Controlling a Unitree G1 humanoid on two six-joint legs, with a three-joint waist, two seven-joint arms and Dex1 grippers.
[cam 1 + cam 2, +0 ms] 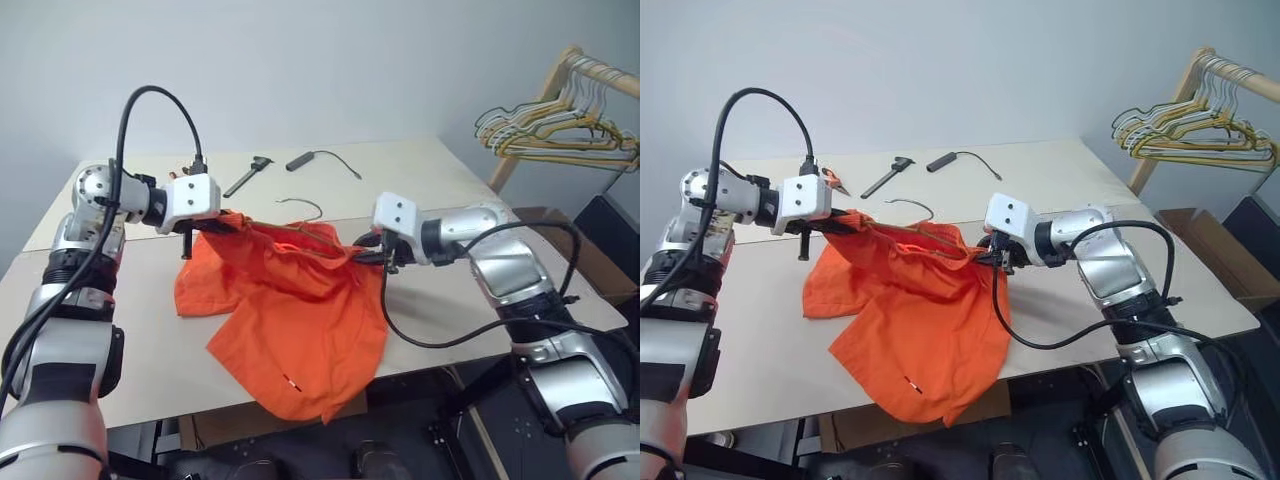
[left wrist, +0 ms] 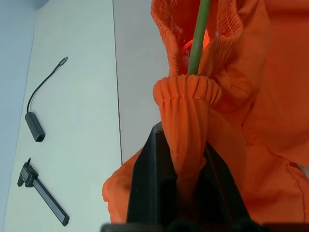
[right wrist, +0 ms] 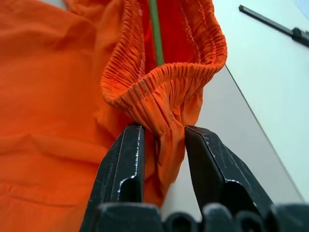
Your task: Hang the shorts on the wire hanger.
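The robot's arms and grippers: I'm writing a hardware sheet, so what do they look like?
Both arms are silver-grey metal segments with black joints. Each wrist ends in a white boxy housing, and a thick black cable loops from each housing back along the arm. The left gripper and the right gripper each have two flat, matte black fingers that taper toward the tips; the right ones look scuffed. No markings are legible.

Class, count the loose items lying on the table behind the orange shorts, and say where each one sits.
2. A black bar-shaped tool lies at the back of the table, nearer the left gripper. A dark cylinder with a thin cord lies just right of it. The shorts may hide more.
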